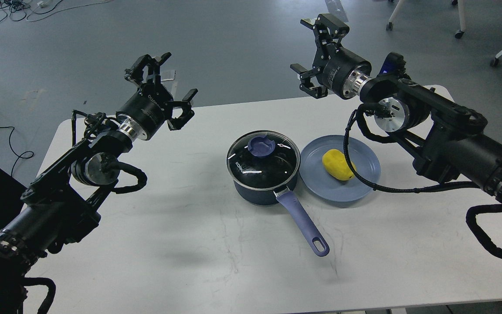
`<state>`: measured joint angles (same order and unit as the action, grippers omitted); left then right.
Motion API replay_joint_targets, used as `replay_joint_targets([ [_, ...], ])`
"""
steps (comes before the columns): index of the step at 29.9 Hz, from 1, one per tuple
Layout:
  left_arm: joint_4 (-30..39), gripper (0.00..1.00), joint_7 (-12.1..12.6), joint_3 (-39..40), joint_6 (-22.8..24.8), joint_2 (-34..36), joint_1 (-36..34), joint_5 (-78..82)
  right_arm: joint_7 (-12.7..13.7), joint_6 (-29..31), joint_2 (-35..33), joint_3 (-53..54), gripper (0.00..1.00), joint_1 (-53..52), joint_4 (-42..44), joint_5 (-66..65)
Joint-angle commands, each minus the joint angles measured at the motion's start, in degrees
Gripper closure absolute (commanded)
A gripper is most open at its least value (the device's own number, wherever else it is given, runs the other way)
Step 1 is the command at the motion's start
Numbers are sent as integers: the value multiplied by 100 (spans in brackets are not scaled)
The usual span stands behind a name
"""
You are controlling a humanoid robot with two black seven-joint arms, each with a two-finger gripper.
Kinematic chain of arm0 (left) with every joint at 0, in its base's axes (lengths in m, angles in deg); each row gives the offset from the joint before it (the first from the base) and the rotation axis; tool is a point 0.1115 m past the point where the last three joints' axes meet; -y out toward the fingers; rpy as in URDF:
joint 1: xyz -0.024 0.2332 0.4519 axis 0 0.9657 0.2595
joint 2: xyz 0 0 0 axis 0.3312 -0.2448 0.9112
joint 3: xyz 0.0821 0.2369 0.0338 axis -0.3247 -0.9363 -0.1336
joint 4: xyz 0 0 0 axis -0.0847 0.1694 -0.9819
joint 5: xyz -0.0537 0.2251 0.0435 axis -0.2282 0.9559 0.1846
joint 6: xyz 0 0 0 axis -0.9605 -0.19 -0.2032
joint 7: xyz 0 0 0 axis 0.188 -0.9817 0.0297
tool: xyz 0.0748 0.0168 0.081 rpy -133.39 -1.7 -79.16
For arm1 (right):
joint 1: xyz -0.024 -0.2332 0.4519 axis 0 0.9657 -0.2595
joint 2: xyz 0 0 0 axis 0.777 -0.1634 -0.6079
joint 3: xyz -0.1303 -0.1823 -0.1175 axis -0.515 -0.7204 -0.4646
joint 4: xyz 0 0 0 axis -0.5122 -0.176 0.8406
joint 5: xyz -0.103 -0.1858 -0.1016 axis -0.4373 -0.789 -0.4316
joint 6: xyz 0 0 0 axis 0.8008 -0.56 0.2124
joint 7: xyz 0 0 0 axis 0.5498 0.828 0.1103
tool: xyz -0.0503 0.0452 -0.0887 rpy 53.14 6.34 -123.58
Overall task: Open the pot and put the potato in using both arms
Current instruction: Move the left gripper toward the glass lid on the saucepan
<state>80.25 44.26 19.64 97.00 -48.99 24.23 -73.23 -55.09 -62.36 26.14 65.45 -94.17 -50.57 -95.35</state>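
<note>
Stage: opening step not yet begun; lid [263, 158] seated on pot [262, 183], mid-table [146, 244].

Left gripper [160, 87]: fingers spread, holding nothing, raised up and to the left of the pot, well apart.

Right gripper [316, 54]: fingers spread, holding nothing, raised beyond the plate [364, 183], well apart.

Potato [338, 165]: lying on the plate, just right of the pot.

Next move, by judgement: one gripper descends on the knob [262, 146] and lifts the lid; the other takes the potato.
</note>
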Motion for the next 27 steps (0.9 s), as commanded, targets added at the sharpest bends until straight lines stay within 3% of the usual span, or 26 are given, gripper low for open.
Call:
replay_joint_targets([
  [1,-1,2,13,-11,0,-14,-7,17,1,0,0,-4,0,31,-13,-1],
  [20,-10,2,137,-81,-79,-66,-376,587,-52,-26,-8,-154,0,22,-13,-10],
  [23,-1,2,-65,-73,-588,-84,-587,1790,-43,-18,-87,-110,0,66,-13,17],
  [24,17,2,-283,-81,-877,-84,-709,2324,-35,-18,-157,-92,0,83,-13,25],
  [25,17,2,-286,-81,-879,-84,-710,2329,-35,-18,-158,-92,0,84,-13,25],
  [27,130,2,-950,-81,-1168,-75,-798,3431,-8,-18,-316,48,0,119,-13,34],
])
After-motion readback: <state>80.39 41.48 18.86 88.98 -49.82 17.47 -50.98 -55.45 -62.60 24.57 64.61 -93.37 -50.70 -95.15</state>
